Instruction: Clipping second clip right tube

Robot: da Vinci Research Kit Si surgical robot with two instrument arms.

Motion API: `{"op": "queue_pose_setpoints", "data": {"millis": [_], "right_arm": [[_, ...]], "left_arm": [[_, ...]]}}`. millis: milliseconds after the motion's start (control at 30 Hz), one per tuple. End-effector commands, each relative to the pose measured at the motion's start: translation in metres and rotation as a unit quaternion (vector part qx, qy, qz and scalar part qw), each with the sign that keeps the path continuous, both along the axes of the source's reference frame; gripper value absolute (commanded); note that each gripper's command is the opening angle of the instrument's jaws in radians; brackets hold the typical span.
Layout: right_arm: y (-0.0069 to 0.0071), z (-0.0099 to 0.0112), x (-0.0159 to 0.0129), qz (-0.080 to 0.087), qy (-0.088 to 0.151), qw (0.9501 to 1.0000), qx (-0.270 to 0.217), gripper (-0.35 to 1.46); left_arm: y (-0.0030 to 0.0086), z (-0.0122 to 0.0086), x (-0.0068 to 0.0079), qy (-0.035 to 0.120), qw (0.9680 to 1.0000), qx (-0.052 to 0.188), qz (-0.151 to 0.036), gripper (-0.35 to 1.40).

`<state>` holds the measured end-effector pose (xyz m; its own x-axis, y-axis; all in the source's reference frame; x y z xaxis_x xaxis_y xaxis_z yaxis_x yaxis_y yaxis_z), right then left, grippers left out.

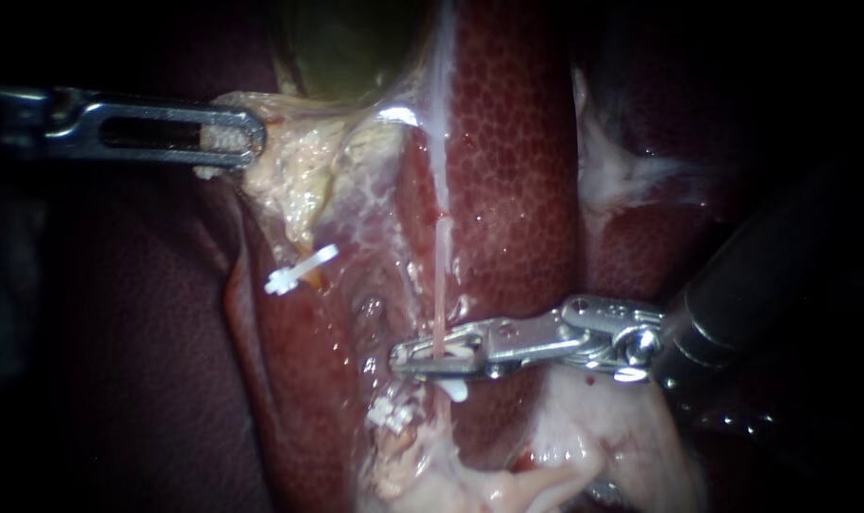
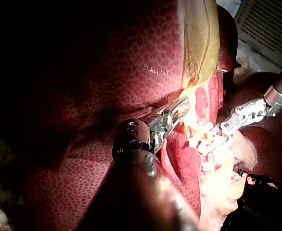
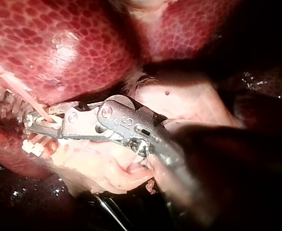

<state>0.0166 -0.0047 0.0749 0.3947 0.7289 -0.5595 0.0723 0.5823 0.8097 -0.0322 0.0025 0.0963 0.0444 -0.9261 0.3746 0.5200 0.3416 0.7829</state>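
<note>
The right instrument (image 1: 420, 358) has its jaws clenched on a white clip (image 1: 451, 351) placed across the right tube (image 1: 441, 271). This tube is a thin pink strand running down over the liver (image 1: 517, 142). A lower clip (image 1: 456, 389) lies just below the jaws, beside the tube. The left instrument (image 1: 246, 138) grasps pale tissue (image 1: 298, 176) under the gallbladder (image 1: 346, 47).

The thin pink tube (image 1: 440, 285) is vanishing between the jaws of the slender silver right instrument (image 1: 401, 359), which are covering most of the small white plastic clip (image 1: 455, 388) they are pinching. Its dark shaft is running off the endoscope view's right edge. The slotted steel left instrument (image 1: 253, 135) is hiding part of the pale yellowish tissue (image 1: 298, 176) it is gripping. The olive-green gallbladder (image 1: 346, 47) is being cut by the top edge
</note>
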Motion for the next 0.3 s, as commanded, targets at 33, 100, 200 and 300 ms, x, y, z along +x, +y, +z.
{"op": "queue_pose_setpoints", "data": {"millis": [33,100,200,300], "right_arm": [[-0.0001,0.0001,0.0000,0.000,0.000,1.0000,0.000,-0.35],[-0.0001,0.0001,0.0000,0.000,0.000,1.0000,0.000,-0.35],[-0.0001,0.0001,0.0000,-0.001,-0.002,1.0000,0.002,-0.35],[0.0001,-0.0001,-0.0002,0.015,-0.013,0.9998,-0.001,0.06]], "left_arm": [[0.0000,0.0000,0.0000,0.000,1.0000,0.000,-0.001,-0.35],[-0.0001,0.0000,0.0000,0.001,1.0000,0.000,-0.001,-0.35],[-0.0001,0.0000,-0.0001,0.001,1.0000,0.000,-0.001,-0.35],[-0.0001,0.0000,-0.0001,0.001,1.0000,0.000,-0.001,-0.35]]}}
